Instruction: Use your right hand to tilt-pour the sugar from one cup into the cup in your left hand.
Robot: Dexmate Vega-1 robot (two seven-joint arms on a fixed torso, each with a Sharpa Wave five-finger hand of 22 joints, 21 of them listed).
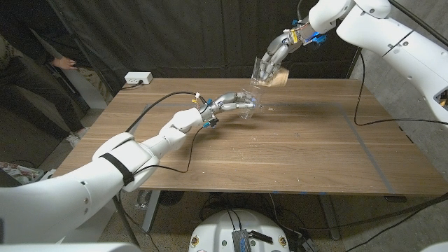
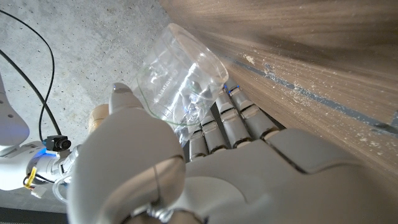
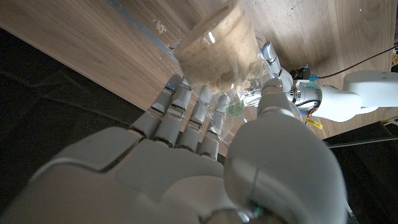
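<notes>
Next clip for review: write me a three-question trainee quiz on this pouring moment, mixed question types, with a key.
1. True or false: the right hand holds its cup of sugar higher than the cup in the left hand.
2. Multiple choice: the clear cup in the left hand looks
A) full of sugar
B) almost empty
C) capped with a lid
3. Fill in: white grains lie scattered on the wooden ____ near the blue tape line.

Key: 1 true; 2 B; 3 table
</notes>
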